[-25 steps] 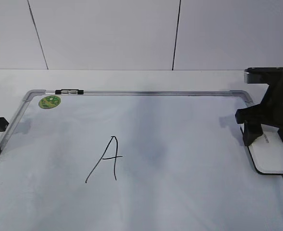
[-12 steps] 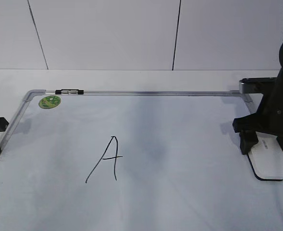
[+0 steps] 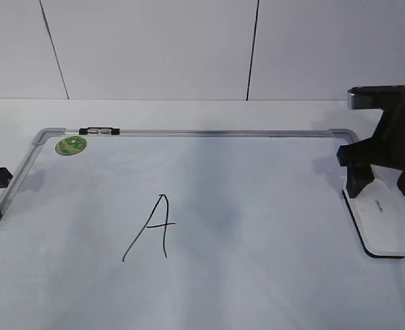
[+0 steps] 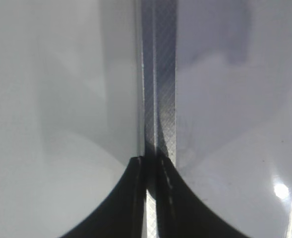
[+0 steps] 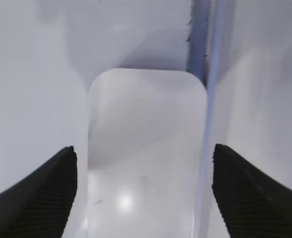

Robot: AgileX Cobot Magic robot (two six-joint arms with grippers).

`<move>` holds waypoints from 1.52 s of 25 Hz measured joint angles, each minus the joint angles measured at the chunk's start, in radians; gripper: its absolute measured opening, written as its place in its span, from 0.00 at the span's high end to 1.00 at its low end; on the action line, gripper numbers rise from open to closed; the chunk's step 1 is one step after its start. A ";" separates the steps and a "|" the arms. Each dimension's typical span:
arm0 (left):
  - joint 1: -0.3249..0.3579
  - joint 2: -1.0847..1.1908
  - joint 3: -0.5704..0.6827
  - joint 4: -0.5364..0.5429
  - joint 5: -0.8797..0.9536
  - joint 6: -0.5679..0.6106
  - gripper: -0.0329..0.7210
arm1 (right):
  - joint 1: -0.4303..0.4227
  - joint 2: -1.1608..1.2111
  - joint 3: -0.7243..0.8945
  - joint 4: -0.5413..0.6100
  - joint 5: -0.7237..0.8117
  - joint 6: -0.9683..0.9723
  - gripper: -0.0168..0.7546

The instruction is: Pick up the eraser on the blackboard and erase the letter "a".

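Eraser [image 3: 382,223] lies flat at the right edge of the blackboard [image 3: 257,206], already held and moved, now let go; the right gripper [image 5: 145,191] hangs over it with jaws spread wide to either side, not touching; the letter [image 3: 150,228] stands whole, left of centre; the left gripper [image 4: 152,198] rests pressed together on the frame; grasping it again and wiping remain.

The eraser [image 3: 383,223] between the right claw's [image 5: 141,193] black, finely ribbed fingers [image 5: 39,196] is white with a black underside and small grey print. The blackboard [image 3: 257,206] is white with a grey frame; a black letter "A" [image 3: 150,227] and a round green sticker [image 3: 71,145] lie far to that claw's left.
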State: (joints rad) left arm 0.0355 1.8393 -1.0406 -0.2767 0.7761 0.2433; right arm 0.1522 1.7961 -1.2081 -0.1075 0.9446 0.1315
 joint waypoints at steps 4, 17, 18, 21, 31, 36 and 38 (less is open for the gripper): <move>0.000 0.000 0.000 0.000 0.000 0.000 0.93 | 0.000 -0.050 -0.038 -0.020 0.075 -0.002 0.13; 0.000 0.024 -0.090 0.028 0.055 0.015 0.53 | 0.000 -0.204 -0.046 -0.015 0.179 -0.017 0.15; 0.000 0.024 -0.109 0.029 0.062 0.015 0.46 | 0.000 -0.204 -0.046 -0.005 0.183 -0.026 0.15; 0.000 0.024 -0.169 0.030 0.124 0.015 0.34 | 0.000 -0.206 -0.046 0.024 0.204 -0.048 0.16; -0.006 -0.127 -0.285 0.028 0.378 -0.034 0.31 | 0.000 -0.383 -0.046 0.038 0.280 -0.063 0.16; -0.020 -0.326 -0.277 0.027 0.433 -0.071 0.31 | 0.000 -0.499 -0.042 0.053 0.288 -0.072 0.17; -0.026 -0.417 -0.249 0.027 0.442 -0.088 0.31 | 0.000 -0.543 -0.037 0.068 0.290 -0.079 0.17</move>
State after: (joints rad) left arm 0.0100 1.4225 -1.2893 -0.2502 1.2177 0.1549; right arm 0.1522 1.2527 -1.2454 -0.0394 1.2343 0.0529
